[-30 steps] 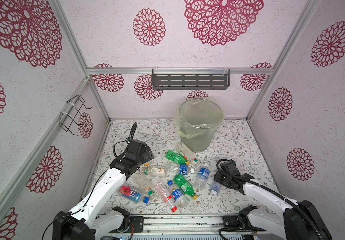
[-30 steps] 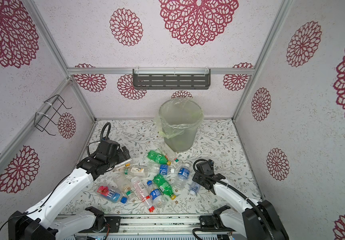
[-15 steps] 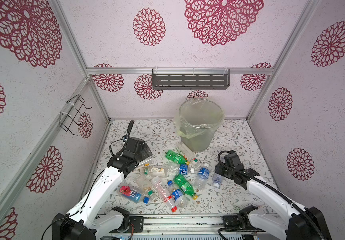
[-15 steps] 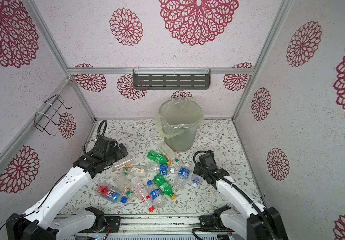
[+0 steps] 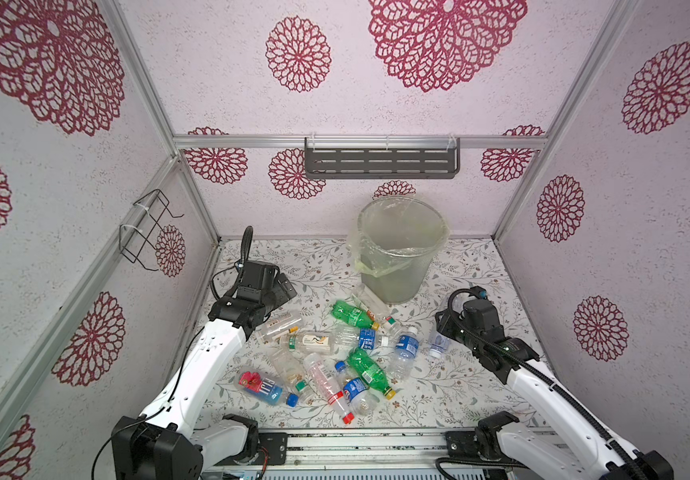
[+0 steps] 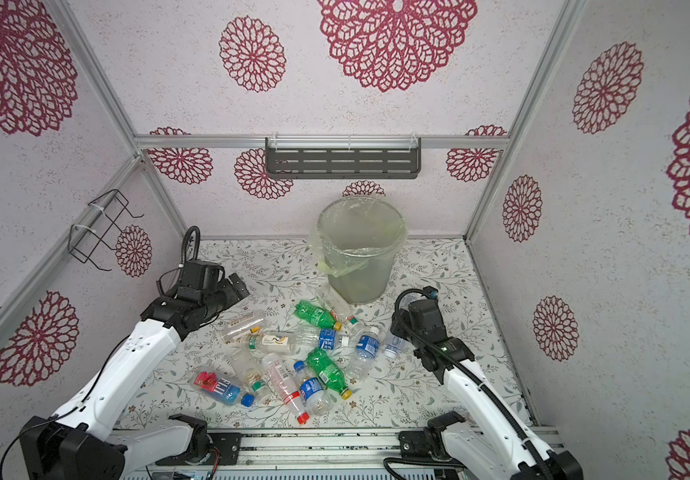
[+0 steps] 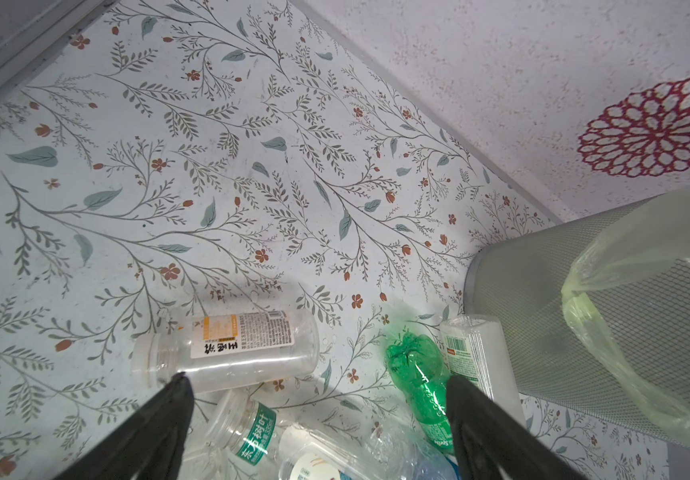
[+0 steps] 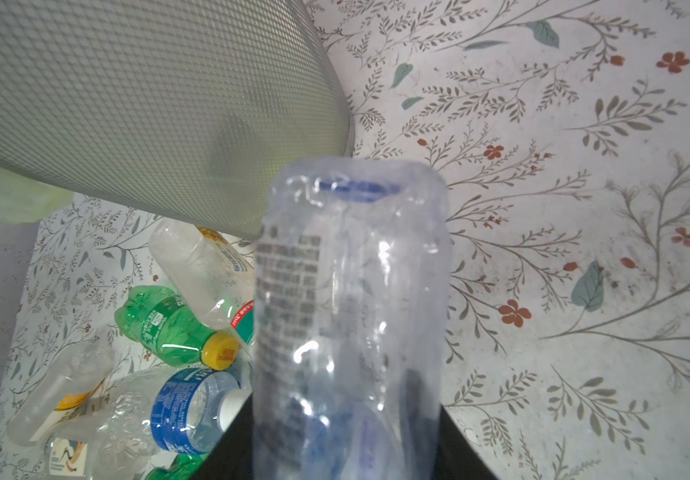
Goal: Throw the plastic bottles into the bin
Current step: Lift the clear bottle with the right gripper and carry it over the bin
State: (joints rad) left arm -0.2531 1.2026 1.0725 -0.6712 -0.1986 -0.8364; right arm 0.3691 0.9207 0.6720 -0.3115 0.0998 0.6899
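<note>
The right fingers (image 8: 227, 453) clamp a clear bottle (image 8: 347, 316), its body jutting past their tips, near the bin (image 5: 397, 278). The left fingers (image 7: 160, 419) gape wide over the bottle pile (image 5: 366, 338) on the counter (image 5: 459, 386).

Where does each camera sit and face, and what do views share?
Top views: high in front, looking down on round grey wire-mesh bin, scattered plastic bottles, left arm, right arm.
Left wrist: on left arm, facing tabletop and bin; open jaws show.
Right wrist: on right arm, facing bin; jaws shut on crumpled clear plastic bottle.
Wrist views share bin and green plastic bottle beside it.
</note>
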